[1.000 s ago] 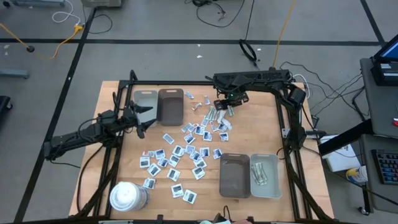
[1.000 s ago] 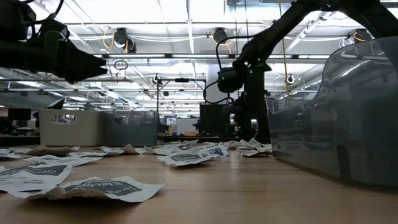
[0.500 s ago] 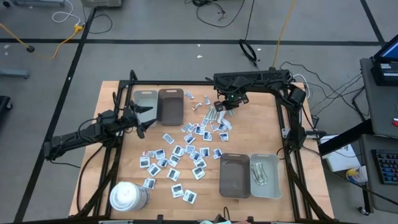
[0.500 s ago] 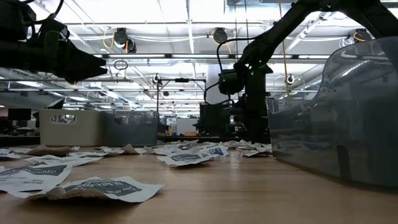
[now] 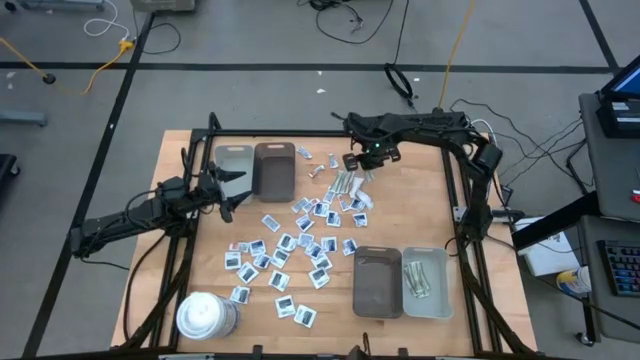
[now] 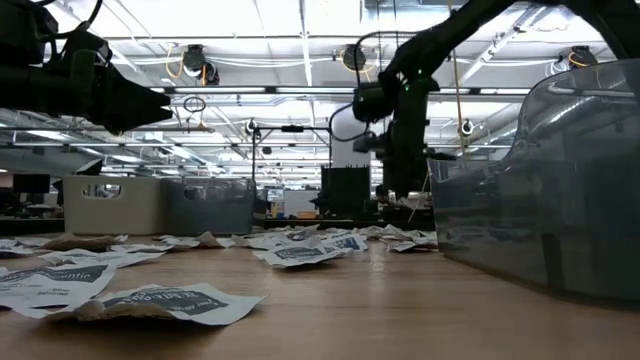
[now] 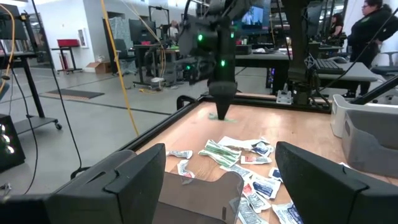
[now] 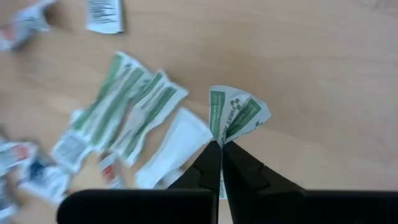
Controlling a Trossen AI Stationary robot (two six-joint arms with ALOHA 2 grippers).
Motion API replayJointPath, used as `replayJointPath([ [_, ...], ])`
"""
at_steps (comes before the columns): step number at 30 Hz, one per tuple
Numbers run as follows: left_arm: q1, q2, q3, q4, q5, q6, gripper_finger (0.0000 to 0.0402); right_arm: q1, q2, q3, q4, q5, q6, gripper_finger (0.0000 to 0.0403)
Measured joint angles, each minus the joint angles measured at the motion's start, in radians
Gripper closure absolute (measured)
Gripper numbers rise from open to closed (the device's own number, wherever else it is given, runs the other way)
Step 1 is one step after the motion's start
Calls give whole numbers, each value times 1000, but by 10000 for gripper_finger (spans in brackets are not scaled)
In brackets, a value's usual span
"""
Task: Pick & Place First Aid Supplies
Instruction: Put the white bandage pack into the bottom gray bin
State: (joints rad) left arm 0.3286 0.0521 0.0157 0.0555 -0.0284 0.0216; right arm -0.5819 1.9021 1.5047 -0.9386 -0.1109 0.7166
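The right claw (image 8: pixel 220 144) is clenched on a green-printed strip (image 8: pixel 236 112), which is pinched around its middle and held clear above the bench (image 5: pixel 400 215). Below it, just beside the strip pile (image 5: pixel 344 184), the other strips are left lying. The packets (image 5: pixel 290 250) are scattered from that pile toward the white cylinder (image 5: pixel 205 315). The left claw (image 5: pixel 228 192) is held released, well apart from the pile, near the brown tray (image 5: pixel 274 170).

Two dark, slender jointed arms, the right hand (image 8: pixel 221 149) with tapered black fingers (image 8: pixel 241 177).
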Motion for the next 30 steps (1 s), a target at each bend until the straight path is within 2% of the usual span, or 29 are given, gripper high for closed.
replayJointPath([
  [2,0,0,0,0,0,0,96,0,-33,1,-12,-24,21,400],
  [14,0,0,0,0,0,0,96,2,-183,2,-174,-15,73,402],
  [22,0,0,0,0,0,0,96,8,-207,2,-202,11,87,402],
  [30,0,0,0,0,0,0,96,140,-231,-13,-216,8,124,402],
])
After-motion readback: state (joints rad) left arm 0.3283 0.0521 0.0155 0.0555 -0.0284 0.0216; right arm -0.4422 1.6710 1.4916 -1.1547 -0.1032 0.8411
